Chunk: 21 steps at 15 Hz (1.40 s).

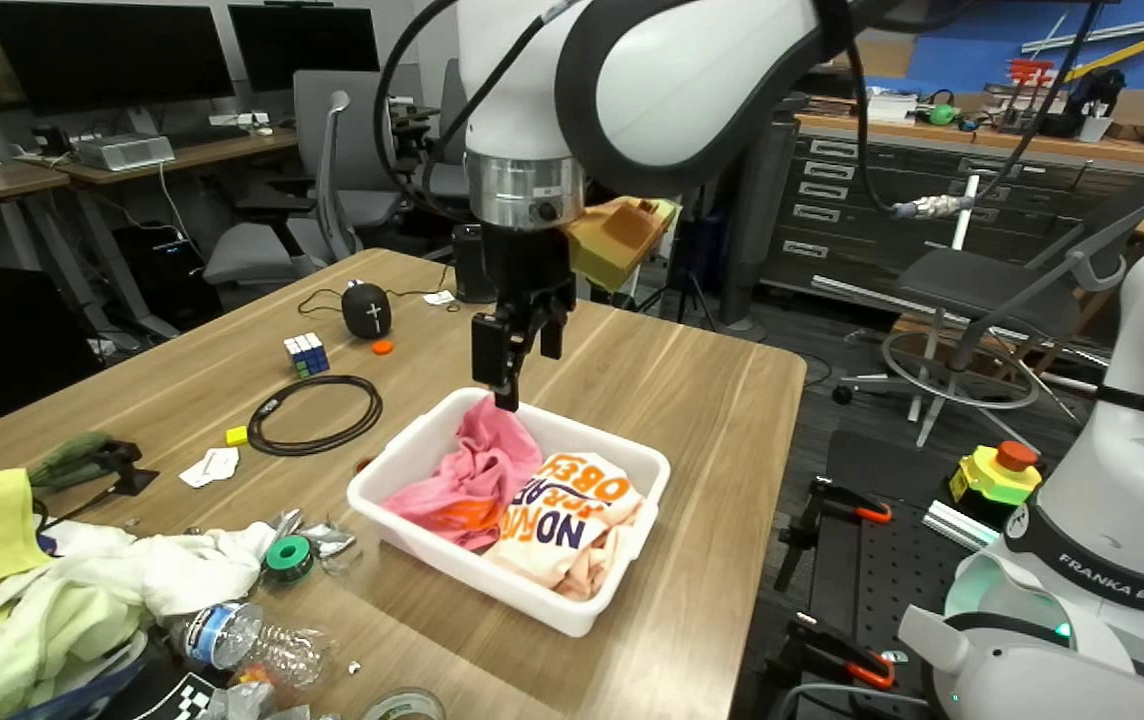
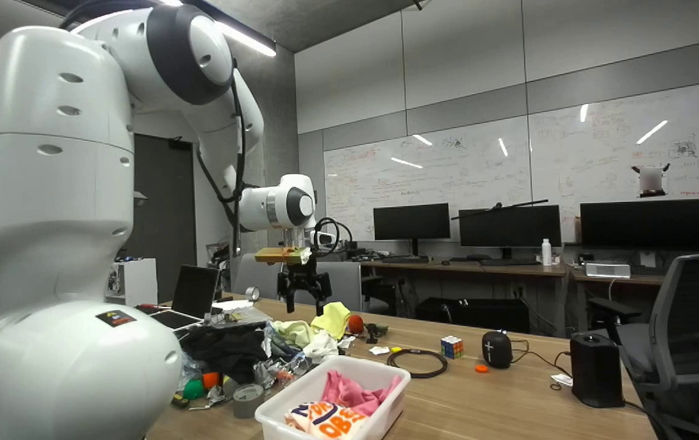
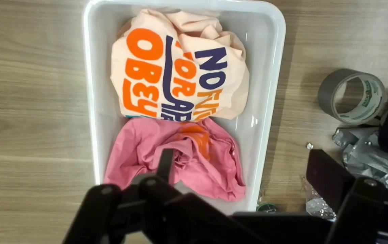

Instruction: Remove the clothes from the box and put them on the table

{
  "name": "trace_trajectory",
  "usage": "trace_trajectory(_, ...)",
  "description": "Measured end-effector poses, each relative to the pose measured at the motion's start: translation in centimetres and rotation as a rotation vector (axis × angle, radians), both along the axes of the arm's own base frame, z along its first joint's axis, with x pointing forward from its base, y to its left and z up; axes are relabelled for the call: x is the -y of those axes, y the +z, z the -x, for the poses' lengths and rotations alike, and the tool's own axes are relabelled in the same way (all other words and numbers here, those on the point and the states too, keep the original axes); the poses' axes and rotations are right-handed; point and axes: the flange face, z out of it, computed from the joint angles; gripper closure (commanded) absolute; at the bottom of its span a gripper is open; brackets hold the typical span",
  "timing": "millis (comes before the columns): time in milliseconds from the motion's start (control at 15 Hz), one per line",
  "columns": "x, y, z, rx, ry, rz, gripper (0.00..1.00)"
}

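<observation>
A white plastic box (image 1: 477, 572) stands on the wooden table (image 1: 702, 400); it also shows in an exterior view (image 2: 393, 410) and the wrist view (image 3: 91, 84). Inside lie a crumpled pink cloth (image 1: 477, 468) and a cream cloth with orange and purple lettering (image 1: 572, 512). In the wrist view the pink cloth (image 3: 211, 178) is nearer the gripper and the cream cloth (image 3: 183, 78) farther. My gripper (image 3: 241, 152) is open and empty, its fingers wide apart. In both exterior views the gripper (image 1: 529, 378) (image 2: 305, 310) hangs above the table, apart from the clothes.
A pile of clothes (image 1: 132, 580), a plastic bottle (image 1: 252, 640) and a duct tape roll (image 3: 350, 96) lie beside the box. A coiled black cable (image 1: 317, 450), a Rubik's cube (image 1: 307, 354) and a black speaker (image 1: 366, 310) are on the table.
</observation>
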Motion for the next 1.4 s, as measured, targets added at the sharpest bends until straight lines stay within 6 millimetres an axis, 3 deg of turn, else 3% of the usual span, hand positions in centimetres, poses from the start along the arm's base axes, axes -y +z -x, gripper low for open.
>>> trace_trajectory(267, -0.6, -3.8, -0.1, -0.068, -0.022, 0.011, 0.0)
trace_trajectory(600, 0.4, -8.0, -0.3, -0.134, -0.052, 0.048, 0.0)
trace_trajectory(1400, 0.7, -14.5, -0.7, -0.21, -0.056, 0.073, 0.0)
